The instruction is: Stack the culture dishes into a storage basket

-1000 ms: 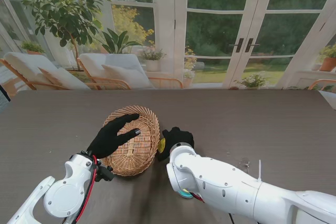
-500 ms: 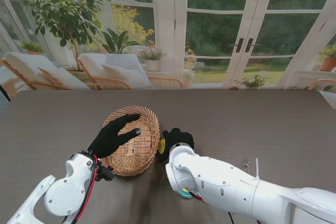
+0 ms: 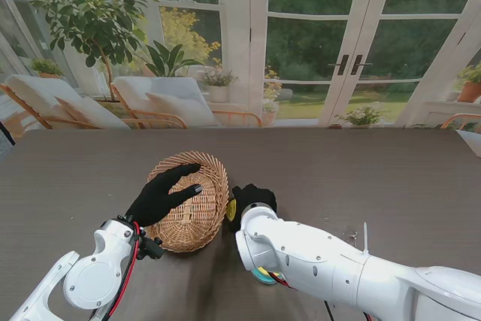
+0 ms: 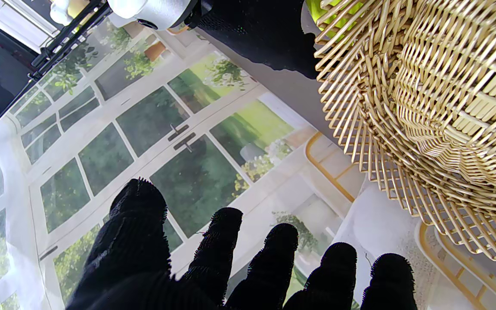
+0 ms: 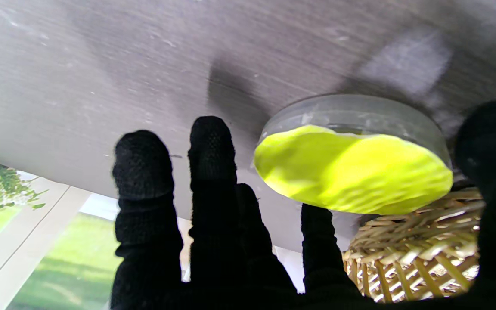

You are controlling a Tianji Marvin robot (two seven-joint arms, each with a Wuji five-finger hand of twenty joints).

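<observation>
Right hand clamps yellow culture dish.
Basket sits just left; left hand splayed over it.

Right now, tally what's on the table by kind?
Basket: 1
Dish with yellow-green fill, visible: 1, by the right hand
Left hand over the basket, holding nothing
Blue-rimmed dish, partly hidden: 1, under the right forearm
Total: 3 things

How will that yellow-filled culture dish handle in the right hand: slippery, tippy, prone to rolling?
The culture dish has a smooth clear wall, so probably slippery against the gloved fingers of the right hand. It looks rigid and light. Being a flat round disc, it may roll if dropped on edge beside the basket.
</observation>
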